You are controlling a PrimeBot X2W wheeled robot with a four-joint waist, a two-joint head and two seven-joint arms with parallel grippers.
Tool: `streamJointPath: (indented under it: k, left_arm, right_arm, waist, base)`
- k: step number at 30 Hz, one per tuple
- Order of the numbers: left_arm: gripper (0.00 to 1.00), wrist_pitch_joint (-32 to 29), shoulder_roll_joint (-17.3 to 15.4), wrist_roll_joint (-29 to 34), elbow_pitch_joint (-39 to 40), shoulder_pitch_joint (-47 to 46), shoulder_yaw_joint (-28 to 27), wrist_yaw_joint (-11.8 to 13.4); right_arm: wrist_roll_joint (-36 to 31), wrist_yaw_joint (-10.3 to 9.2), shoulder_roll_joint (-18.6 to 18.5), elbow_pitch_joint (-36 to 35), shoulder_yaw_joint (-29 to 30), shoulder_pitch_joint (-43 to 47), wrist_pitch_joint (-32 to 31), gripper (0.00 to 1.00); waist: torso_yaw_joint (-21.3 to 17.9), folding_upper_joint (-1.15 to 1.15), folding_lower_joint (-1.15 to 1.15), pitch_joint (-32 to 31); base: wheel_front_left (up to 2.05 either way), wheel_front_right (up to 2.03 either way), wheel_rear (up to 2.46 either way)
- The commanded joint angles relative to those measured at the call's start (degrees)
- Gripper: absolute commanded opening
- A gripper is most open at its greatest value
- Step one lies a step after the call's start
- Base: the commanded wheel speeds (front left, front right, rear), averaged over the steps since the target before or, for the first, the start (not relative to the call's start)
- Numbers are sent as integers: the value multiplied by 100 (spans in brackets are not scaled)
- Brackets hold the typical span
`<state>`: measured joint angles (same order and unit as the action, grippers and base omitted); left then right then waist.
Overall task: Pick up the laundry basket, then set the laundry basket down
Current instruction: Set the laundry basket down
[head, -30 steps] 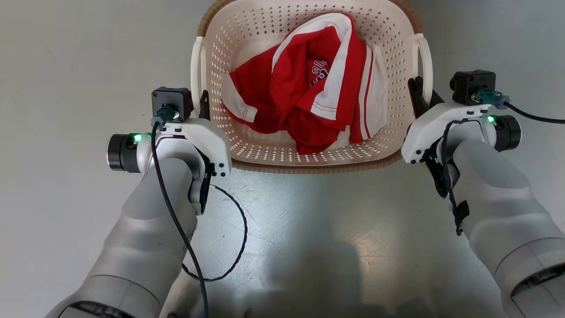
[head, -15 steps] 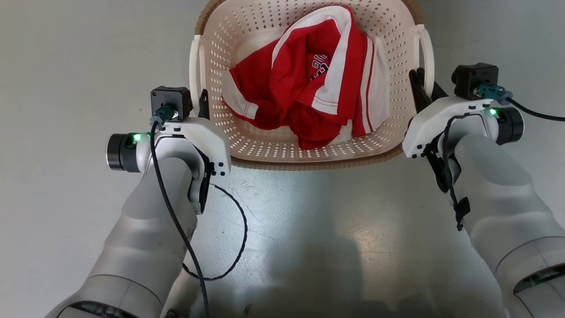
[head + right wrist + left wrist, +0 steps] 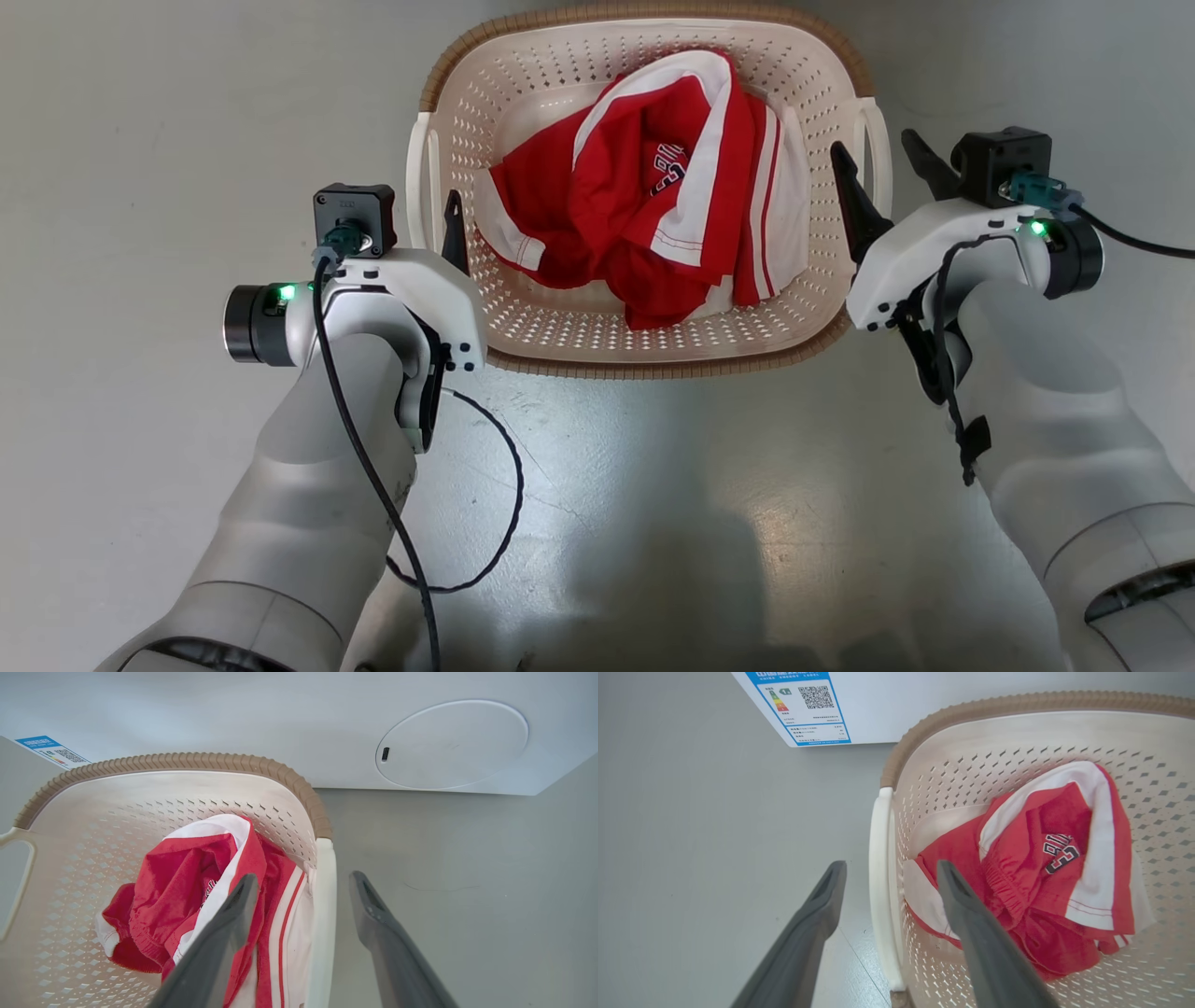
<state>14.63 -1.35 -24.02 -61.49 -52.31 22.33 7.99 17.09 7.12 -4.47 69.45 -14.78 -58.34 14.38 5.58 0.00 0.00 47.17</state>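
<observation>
At the head view's upper centre, the cream-white perforated plastic laundry basket sat between the left gripper and right gripper, both spread wide astride its handles, holding nothing.

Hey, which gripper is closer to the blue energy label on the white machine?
Left. The left gripper straddles one laundry basket handle, with the blue label ahead. The right gripper straddles the opposite handle, the basket lying between it and the label.

Bright overhead light, glare on floor, soft shadow below, sharp focus
</observation>
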Motion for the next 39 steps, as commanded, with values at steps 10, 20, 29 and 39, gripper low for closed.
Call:
streamJointPath:
  k: [10, 20, 29, 39]
  left_arm:
    - [100, 37, -154, 176, 355, 295, -270, -5]
    - [100, 37, -195, 562, 1296, 838, -733, -1]
    - [100, 37, -183, 1052, 2440, 1773, -1159, 0]
    - [100, 37, -171, 1388, 3442, 2936, -1507, -30]
  right_arm:
    - [-31, 36, 159, -227, -5, 474, 62, 100]
    - [34, 36, 159, -1026, 223, 958, 62, 100]
    - [476, 36, 159, -2207, 66, 1779, 62, 100]
    - [452, 36, 159, -3274, 162, 2700, 62, 100]
  waist:
    - [-62, 0, 0, -271]
    - [-228, 0, 0, -851]
    - [-416, 0, 0, -1648]
    - [-584, 0, 0, -2533]
  base:
    - [0, 0, 0]
    - [0, 0, 0]
    - [0, 0, 0]
    - [0, 0, 0]
